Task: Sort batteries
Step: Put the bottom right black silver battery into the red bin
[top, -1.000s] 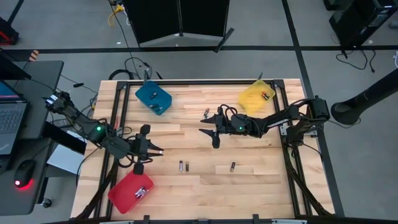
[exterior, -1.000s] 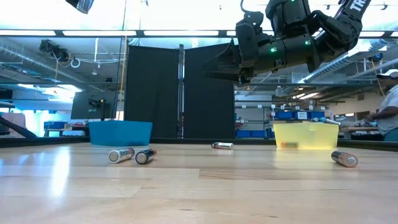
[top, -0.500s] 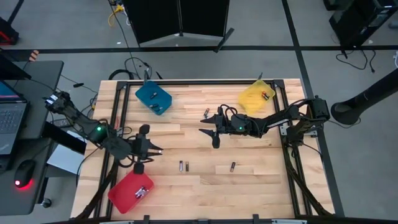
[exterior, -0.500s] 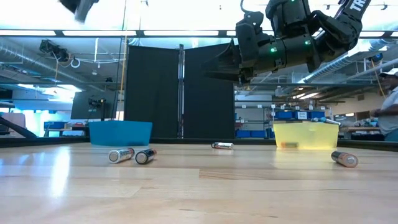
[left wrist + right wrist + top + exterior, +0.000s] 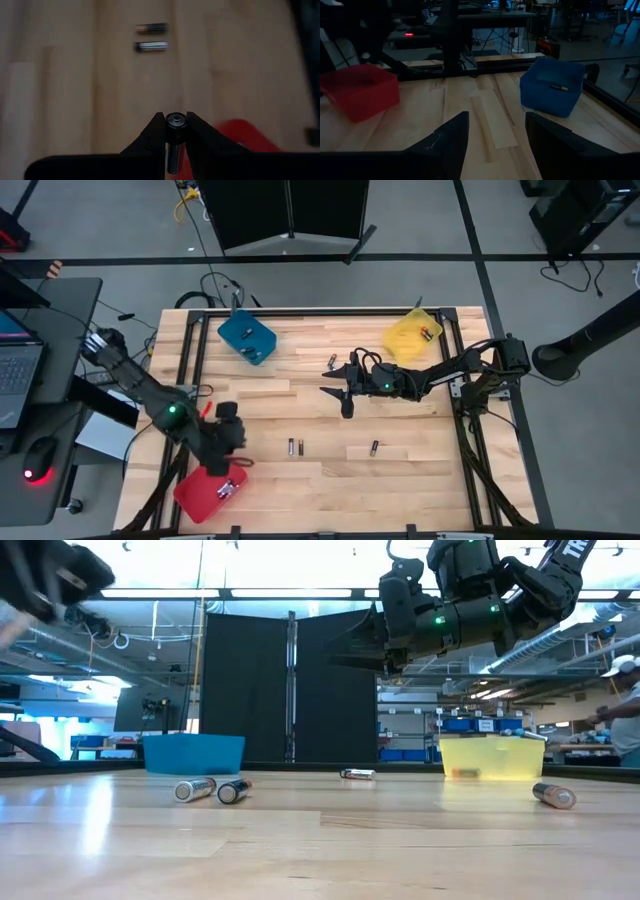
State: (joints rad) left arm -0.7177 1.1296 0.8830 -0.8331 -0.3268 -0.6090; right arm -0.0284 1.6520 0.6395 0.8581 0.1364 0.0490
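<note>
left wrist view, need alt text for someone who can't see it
The left gripper is shut on a small dark battery, held end-on above the wooden table. Two loose batteries lie side by side farther off, and part of a red tray shows beside the fingers.

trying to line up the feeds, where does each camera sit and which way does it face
High view: above the table, facing straight down; both arms show, left hand near the red tray, right hand mid-table.
Low view: at tabletop height, facing across to the room; the right arm hangs in from above.
Left wrist view: on the left arm, facing down at the wood; its fingers grip a battery.
Right wrist view: on the right arm, facing across the table; its open fingers show.
Shared: high and low views both show the blue tray.
</note>
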